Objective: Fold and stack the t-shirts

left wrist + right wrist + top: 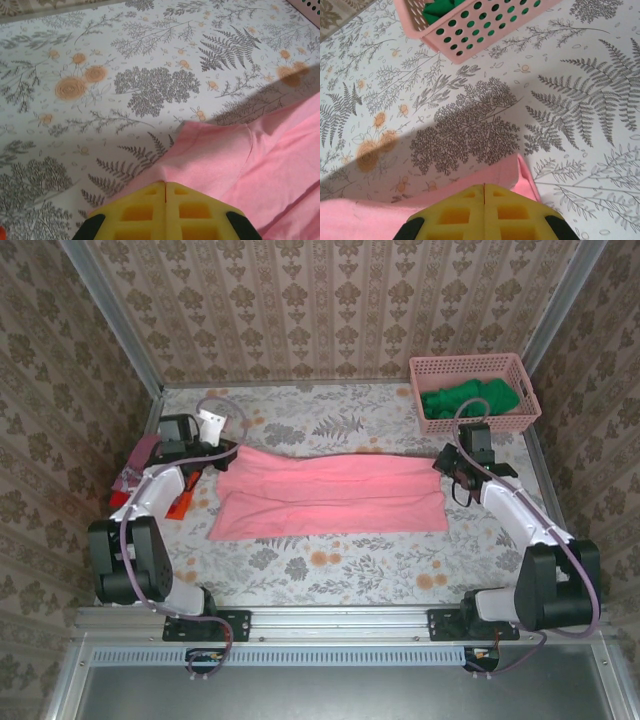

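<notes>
A salmon-pink t-shirt (330, 495) lies folded lengthwise into a long band across the middle of the table. My left gripper (225, 452) is at its far left corner. The yellow fingers (140, 210) are shut, with pink cloth (235, 165) puckered at their tips. My right gripper (443, 462) is at the far right corner, its fingers (515, 212) shut on the raised pink edge (485, 172). A dusty-red t-shirt (135, 468) and an orange-red t-shirt (182, 502) lie bunched by the left arm, partly hidden by it.
A pink lattice basket (515, 370) holding green cloth (468, 400) stands at the back right, just beyond the right gripper; its wall (470, 35) is in the right wrist view. Metal rails edge the flowered tablecloth (330, 560).
</notes>
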